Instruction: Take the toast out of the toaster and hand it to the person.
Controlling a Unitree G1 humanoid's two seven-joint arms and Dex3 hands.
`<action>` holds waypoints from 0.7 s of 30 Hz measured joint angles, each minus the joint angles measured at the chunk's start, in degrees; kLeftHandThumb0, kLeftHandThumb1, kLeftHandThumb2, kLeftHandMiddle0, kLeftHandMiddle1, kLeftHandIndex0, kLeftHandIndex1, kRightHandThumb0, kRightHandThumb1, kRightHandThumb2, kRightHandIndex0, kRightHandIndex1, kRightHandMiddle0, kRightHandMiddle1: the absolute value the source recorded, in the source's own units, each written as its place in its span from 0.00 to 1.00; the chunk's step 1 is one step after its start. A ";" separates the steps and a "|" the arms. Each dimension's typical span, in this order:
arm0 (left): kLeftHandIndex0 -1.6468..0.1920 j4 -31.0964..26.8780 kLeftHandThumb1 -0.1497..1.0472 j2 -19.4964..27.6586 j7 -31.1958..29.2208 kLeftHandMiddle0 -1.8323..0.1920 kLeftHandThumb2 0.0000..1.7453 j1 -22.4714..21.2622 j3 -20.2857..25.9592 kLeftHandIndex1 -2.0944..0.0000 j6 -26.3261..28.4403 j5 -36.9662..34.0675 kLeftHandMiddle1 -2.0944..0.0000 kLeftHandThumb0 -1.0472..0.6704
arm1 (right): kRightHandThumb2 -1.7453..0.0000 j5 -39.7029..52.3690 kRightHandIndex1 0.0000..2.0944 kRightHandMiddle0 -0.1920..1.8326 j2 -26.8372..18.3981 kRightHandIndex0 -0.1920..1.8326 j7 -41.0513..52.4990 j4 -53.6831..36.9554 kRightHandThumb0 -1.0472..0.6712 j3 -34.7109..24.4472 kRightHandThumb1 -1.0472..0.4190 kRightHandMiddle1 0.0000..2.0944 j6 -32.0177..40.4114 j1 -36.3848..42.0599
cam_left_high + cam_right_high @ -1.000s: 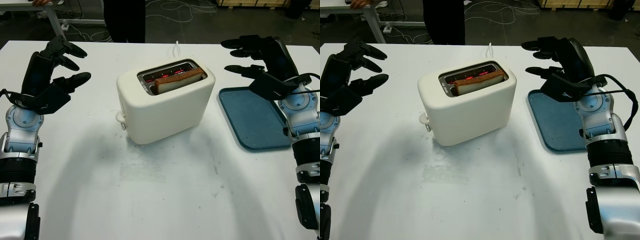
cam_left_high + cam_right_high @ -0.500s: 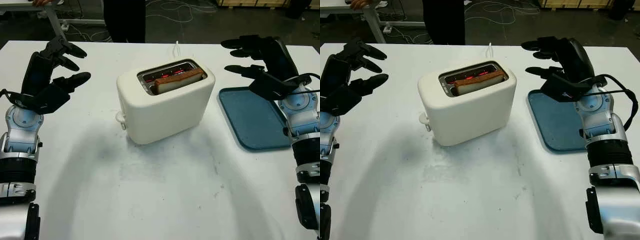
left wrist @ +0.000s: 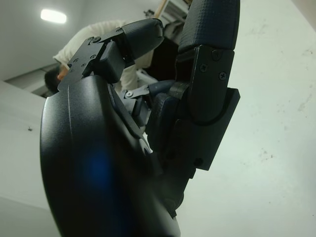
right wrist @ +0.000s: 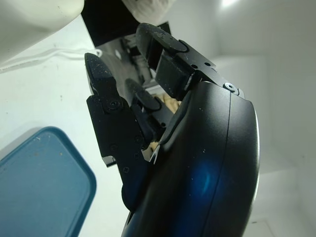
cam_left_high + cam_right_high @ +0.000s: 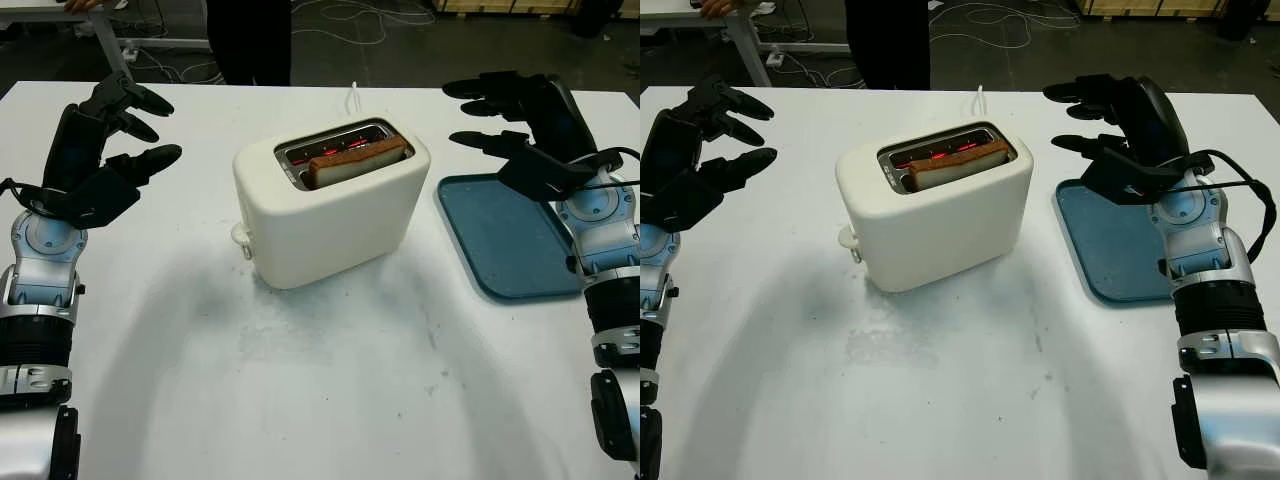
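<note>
Cream plastic housed the toaster (image 5: 330, 205) that stood between my two hands on the white table (image 5: 330, 390), its slots glowing red inside. One slice of toast (image 5: 355, 160) sat upright in the slot, its browned top edge just proud of the rim, well apart from either of my hands and untouched by them.

My left hand (image 5: 110, 150) hung above the table to the toaster's left, open and holding nothing, its black fingers (image 5: 145, 160) pointing toward the toaster. From the wrist on that side, my left hand's shell (image 3: 108, 163) stood over bare white tabletop.

My right hand (image 5: 520, 125) hovered on the toaster's other side, likewise open with nothing in its grasp, fingertips aimed at the toaster's near end. Directly beneath and just nearer me than that hand lay a blue tray (image 5: 510, 240), flat on the table with nothing on it; the same tray (image 4: 39, 187) showed below my right hand's fingers (image 4: 113, 143) from the wrist.

A white cord (image 5: 353, 98) ran from behind the toaster toward the table's far edge. Beyond that edge, farther from both my hands than the toaster, a person (image 5: 250, 40) in dark clothing stood on the floor.
</note>
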 measured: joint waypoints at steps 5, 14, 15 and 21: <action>0.73 0.03 0.89 0.00 0.00 0.69 0.12 0.00 0.00 0.40 -0.03 0.01 0.36 0.04 | 1.00 0.03 0.00 0.52 0.00 0.56 0.00 0.00 0.49 0.00 0.18 0.00 -0.02 0.00; 0.73 0.01 0.89 0.00 -0.09 0.69 0.12 0.00 0.00 0.40 -0.02 0.01 0.36 0.04 | 1.00 0.03 0.00 0.51 0.00 0.56 0.00 0.00 0.48 0.00 0.18 0.00 0.00 0.00; 0.73 0.01 0.89 0.00 -0.09 0.69 0.12 0.00 0.00 0.40 -0.02 0.01 0.36 0.03 | 1.00 0.03 0.00 0.52 0.00 0.56 0.00 0.00 0.48 0.00 0.18 0.00 0.00 0.00; 0.72 0.01 0.89 0.00 -0.16 0.69 0.12 0.00 0.01 0.40 -0.02 -0.04 0.36 0.03 | 1.00 0.00 0.00 0.52 0.00 0.56 0.00 0.00 0.48 0.01 0.18 0.00 -0.01 0.00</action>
